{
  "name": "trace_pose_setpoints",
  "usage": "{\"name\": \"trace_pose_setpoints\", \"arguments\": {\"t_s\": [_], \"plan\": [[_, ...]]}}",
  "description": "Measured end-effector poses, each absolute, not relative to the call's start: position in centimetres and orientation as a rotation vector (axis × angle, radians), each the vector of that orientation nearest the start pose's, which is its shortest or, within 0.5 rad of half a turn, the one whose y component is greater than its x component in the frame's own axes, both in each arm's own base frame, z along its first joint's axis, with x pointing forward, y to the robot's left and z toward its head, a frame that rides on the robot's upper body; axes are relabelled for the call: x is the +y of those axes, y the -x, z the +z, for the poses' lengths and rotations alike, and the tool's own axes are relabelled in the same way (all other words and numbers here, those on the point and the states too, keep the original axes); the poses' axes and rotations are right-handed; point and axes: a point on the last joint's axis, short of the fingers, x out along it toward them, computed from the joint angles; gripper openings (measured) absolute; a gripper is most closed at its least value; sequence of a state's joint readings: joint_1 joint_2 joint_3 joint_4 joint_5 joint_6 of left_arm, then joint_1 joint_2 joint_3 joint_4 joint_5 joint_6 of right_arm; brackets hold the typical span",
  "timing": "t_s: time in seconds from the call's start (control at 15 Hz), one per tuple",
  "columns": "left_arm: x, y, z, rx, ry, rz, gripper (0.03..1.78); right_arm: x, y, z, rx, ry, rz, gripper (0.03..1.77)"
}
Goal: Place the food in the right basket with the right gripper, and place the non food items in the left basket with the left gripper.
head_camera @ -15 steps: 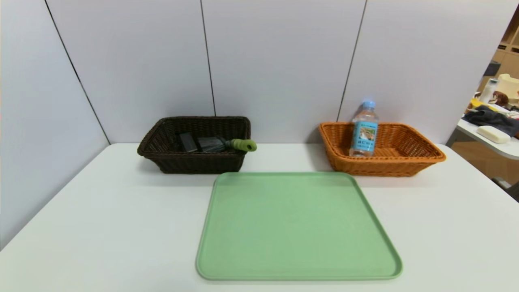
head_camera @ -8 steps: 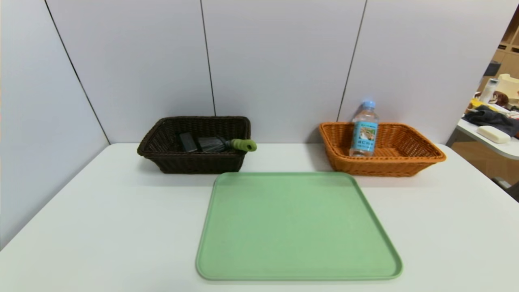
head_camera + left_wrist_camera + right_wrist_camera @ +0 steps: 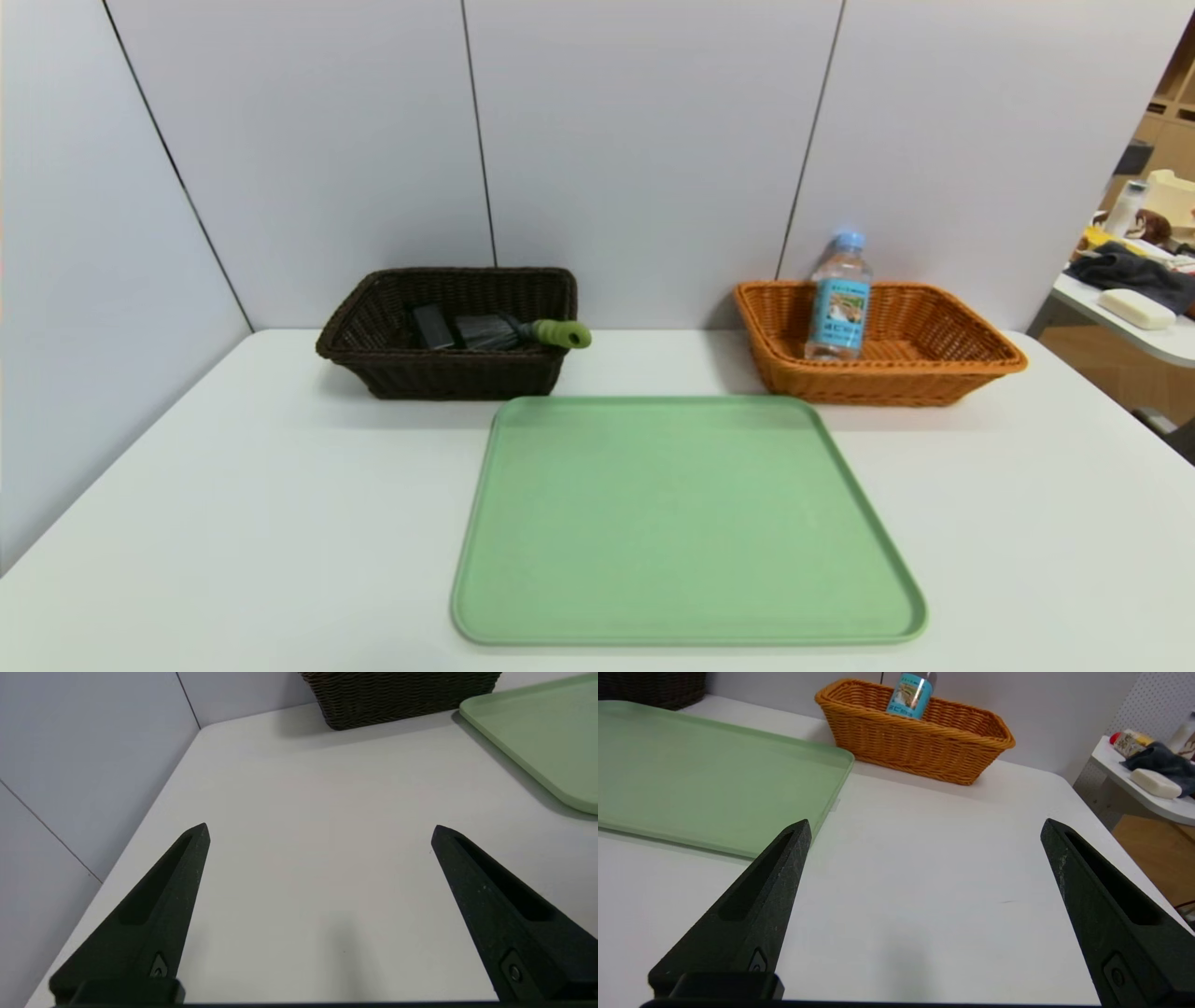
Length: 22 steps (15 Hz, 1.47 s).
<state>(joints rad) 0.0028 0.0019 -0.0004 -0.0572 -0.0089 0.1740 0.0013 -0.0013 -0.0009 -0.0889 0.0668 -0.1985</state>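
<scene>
Left tool (image 3: pixel 320 828) and right tool (image 3: pixel 924 823) hang spread wide and empty above the white desk (image 3: pixel 233 523), flanking a bare green tray (image 3: pixel 686 523). The water bottle (image 3: pixel 838 297) stands in the orange basket (image 3: pixel 934 378); brush (image 3: pixel 532 331) and black bottle (image 3: pixel 432 327) lie in the dark basket (image 3: pixel 448 378). Nothing in the head view has shifted.

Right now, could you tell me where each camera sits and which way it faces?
Head: high, looking forward and down at the tray, dark basket and orange basket holding the bottle; no arm shows.
Left wrist: low over the table, facing the dark basket; open left gripper.
Right wrist: facing the orange basket; open right gripper.
All three share the tray.
</scene>
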Motion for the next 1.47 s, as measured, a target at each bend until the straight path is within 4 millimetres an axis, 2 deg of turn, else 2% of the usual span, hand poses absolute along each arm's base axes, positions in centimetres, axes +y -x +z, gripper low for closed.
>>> {"name": "trace_pose_setpoints", "arguments": {"t_s": [0.2, 0.73, 1.47], "plan": [[-0.08, 2.27, 7.46, 0.008, -0.164, -0.033, 1.69, 0.13, 2.3, 7.57, -0.008, 0.187, 0.061, 1.7], [-0.08, 2.27, 7.55, 0.001, -0.06, -0.03, 1.69, 0.08, 2.3, 7.54, 0.0, 0.056, 0.036, 1.7], [-0.01, 2.27, 7.56, 0.0, -0.01, 0.0, 1.69, 0.07, 2.29, 7.5, 0.002, 0.058, 0.032, 1.7]]}}
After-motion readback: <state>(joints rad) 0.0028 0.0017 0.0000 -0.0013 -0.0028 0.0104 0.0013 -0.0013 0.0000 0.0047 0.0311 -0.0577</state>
